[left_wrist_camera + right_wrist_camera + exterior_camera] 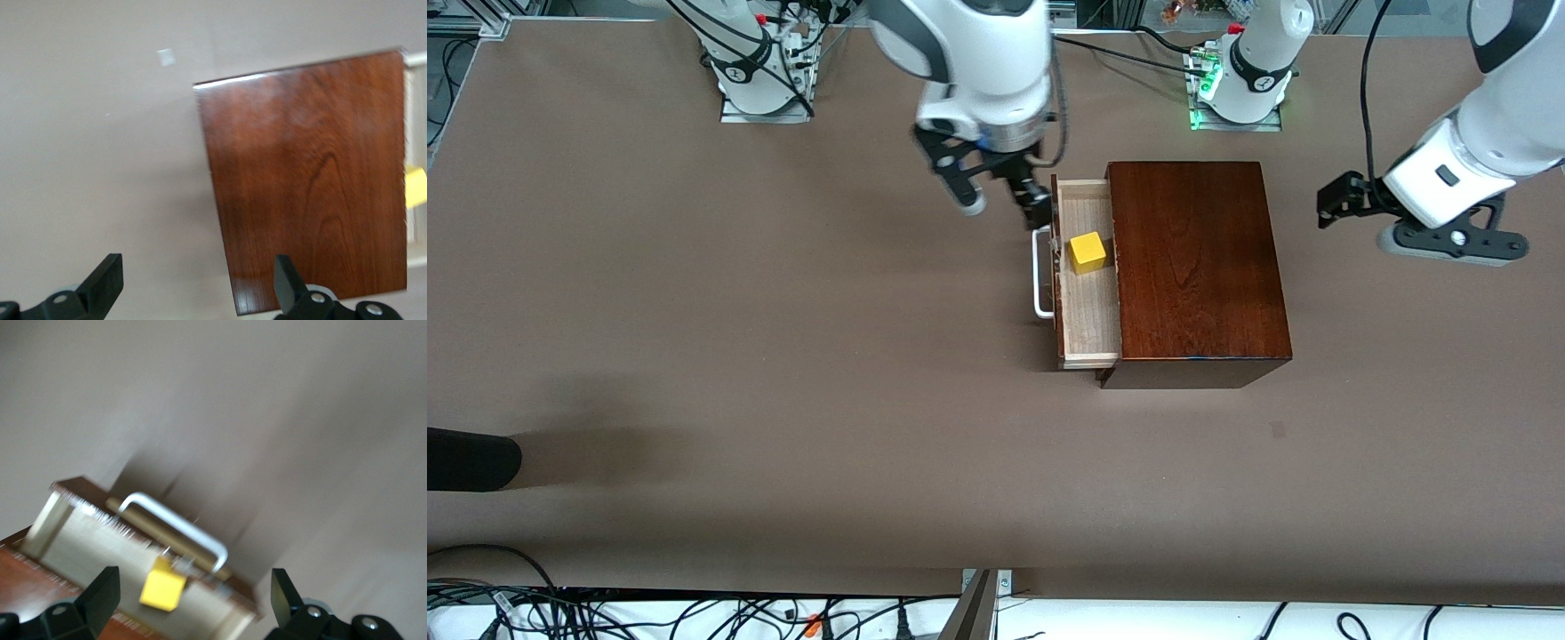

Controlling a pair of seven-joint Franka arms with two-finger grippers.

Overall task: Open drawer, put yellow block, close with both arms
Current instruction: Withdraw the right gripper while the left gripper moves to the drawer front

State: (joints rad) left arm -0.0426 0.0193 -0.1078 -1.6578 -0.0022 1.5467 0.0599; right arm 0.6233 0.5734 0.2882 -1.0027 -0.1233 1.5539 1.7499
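Observation:
The dark wooden box (1192, 267) stands toward the left arm's end of the table. Its drawer (1089, 311) is pulled partly out, with the white handle (1040, 271) facing the right arm's end. The yellow block (1088, 252) lies in the drawer tray. My right gripper (1005, 209) is open and empty, up over the table just beside the drawer front's farther end. Its wrist view shows the block (162, 585), handle (177, 523) and tray (93, 550) between its open fingers (103, 593). My left gripper (1338, 204) is open and empty, over bare table beside the box's closed end (313, 180).
A black object (471, 460) pokes in at the table's edge at the right arm's end, near the front camera. Cables (694, 613) run along the front edge. A small pale mark (1278, 430) lies on the brown tabletop nearer the camera than the box.

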